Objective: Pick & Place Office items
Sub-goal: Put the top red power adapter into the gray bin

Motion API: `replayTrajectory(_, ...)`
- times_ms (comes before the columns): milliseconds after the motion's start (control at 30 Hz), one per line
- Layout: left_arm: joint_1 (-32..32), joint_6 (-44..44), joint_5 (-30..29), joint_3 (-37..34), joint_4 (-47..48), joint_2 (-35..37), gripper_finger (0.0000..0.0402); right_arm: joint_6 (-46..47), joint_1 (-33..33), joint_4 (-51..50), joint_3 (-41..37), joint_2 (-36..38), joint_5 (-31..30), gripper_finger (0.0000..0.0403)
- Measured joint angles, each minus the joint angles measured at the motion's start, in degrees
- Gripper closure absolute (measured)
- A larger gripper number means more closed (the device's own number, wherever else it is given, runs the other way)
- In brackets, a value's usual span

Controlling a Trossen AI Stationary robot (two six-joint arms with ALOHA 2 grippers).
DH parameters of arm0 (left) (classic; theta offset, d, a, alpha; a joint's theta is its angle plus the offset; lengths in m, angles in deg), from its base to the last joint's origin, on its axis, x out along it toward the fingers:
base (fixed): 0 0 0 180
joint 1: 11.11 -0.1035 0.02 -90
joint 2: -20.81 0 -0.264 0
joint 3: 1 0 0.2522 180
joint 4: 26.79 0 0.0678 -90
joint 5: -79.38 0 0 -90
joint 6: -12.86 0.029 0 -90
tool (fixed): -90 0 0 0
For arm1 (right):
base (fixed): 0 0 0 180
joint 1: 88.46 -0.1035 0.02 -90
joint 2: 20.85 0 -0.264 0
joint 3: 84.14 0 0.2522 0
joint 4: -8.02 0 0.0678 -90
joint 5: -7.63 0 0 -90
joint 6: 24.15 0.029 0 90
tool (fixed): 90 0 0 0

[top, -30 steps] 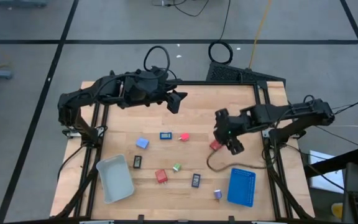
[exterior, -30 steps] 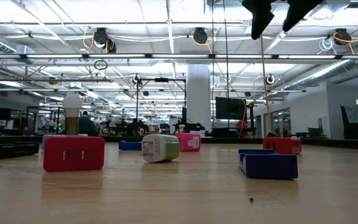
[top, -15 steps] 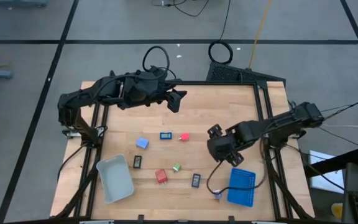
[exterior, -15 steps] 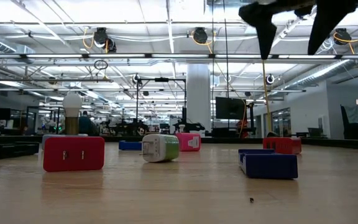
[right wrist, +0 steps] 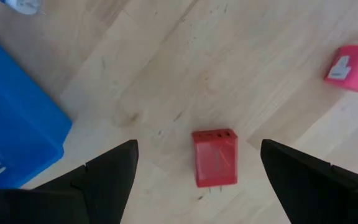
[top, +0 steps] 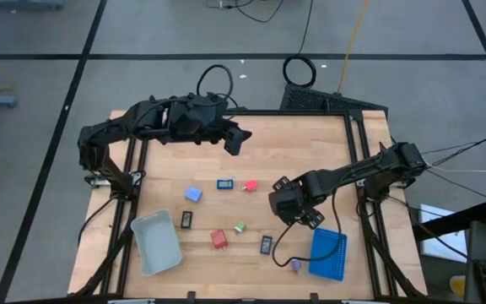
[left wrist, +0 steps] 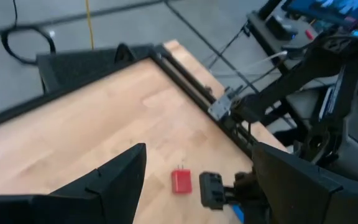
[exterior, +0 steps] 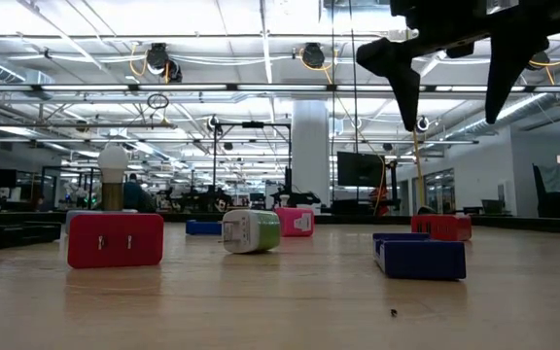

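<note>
in the high view the right arm (top: 344, 176) is covering the red block (right wrist: 215, 157). the small purple bit (top: 295, 264) is staying too small to make out.

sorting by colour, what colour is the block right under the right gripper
Red. The block shows best in the right wrist view, lying between the open right gripper's fingers.

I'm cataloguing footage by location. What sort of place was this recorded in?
Probably a large open robotics lab or workshop: a wooden table in a black frame, exposed ceiling ducts and strip lights, and monitors and other rigs across the open floor.
</note>
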Motion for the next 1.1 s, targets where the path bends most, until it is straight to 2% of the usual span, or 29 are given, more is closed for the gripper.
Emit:
replayTrajectory(233, -0.8, -2.6, 3.8, 0.0, 1.2, 0.4, 0.0108, -3.6, 0.8, 3.6, -3.0, 0.6, 1.1, 0.0070)
replayTrajectory(300, -0.8, -3.4, 3.9, 0.0, 1.2, 0.5, 0.0108, -4.5, 1.5, 5.2, -5.0, 1.4, 2.8, 0.0069)
replayTrajectory(533, -0.8, -5.5, 3.4, 0.0, 1.2, 0.4, 0.0108, -9.1, 6.5, 5.4, -12.4, 3.8, 2.7, 0.0069)
replayTrajectory(700, -0.8, -6.4, 2.4, 0.0, 1.1, 0.4, 0.0108, -9.8, 10.3, 9.7, -16.8, 5.7, 2.7, 0.0069)
replayTrajectory(1100, -0.8, -7.3, 2.4, 0.0, 1.1, 0.4, 0.0108, -10.2, 15.1, 17.5, -18.1, 6.2, 2.9, 0.0069)
